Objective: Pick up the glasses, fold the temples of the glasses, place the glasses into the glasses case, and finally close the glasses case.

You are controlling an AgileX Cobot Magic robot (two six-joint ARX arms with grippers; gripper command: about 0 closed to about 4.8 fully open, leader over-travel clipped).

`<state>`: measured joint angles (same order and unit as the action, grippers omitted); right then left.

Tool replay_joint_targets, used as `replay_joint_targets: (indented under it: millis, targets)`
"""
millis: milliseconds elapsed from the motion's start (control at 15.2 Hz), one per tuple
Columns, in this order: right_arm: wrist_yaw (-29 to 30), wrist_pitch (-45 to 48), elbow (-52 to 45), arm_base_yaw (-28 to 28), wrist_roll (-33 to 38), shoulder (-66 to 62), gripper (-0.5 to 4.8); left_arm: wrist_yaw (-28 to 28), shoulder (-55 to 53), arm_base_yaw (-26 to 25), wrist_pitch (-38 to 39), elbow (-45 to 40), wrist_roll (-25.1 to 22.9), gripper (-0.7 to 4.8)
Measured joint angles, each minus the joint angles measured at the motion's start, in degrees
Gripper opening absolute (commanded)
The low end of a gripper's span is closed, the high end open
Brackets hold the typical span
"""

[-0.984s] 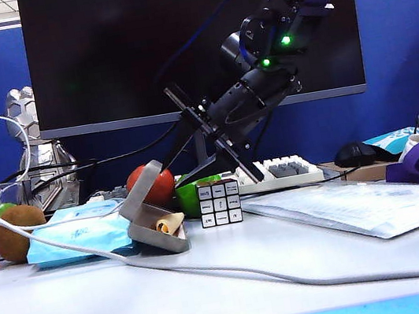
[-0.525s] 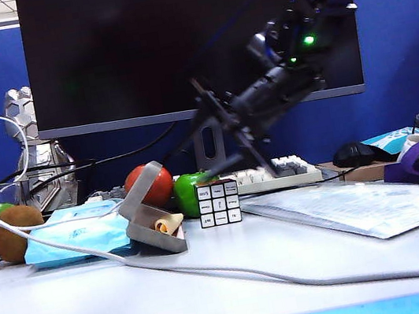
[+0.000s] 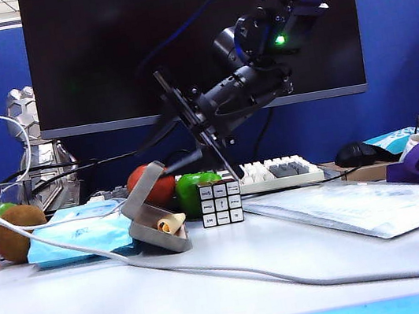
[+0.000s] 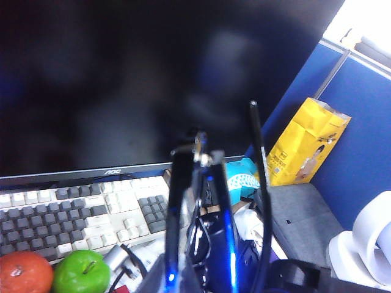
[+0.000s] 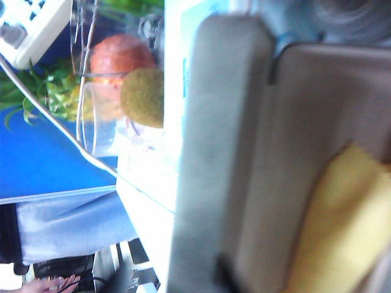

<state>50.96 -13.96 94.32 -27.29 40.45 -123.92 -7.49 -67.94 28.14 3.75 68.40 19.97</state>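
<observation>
Glasses case (image 3: 155, 217) open, desk (image 3: 294, 287) | left tool (image 4: 198, 165) closed, facing monitor (image 4: 91, 91) | right tool (image 3: 198, 163) above, unclear

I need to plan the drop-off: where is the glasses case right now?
In the exterior view the open glasses case sits left of centre on the table, between the blue tissue packet and the puzzle cube.

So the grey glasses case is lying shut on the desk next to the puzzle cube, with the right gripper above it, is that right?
Not quite. The glasses case is open: the exterior view shows its lid raised, with yellow cloth visible inside. It does sit beside the puzzle cube, with the right gripper above it.
</observation>
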Motion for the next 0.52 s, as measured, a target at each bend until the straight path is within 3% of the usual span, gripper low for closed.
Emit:
replay_joint_targets:
  millis: [394,459,525]
  targets:
    - [-0.31,0.07,0.11,0.15,0.0,0.0,1.04,0.0,0.02,0.0,0.0,0.0,-0.02,-0.06]
    - [-0.31,0.07,0.11,0.15,0.0,0.0,1.36,0.0,0.02,0.0,0.0,0.0,-0.02,-0.06]
    - [-0.24,0.07,0.11,0.15,0.0,0.0,2.06,0.0,0.02,0.0,0.02,0.0,-0.02,-0.06]
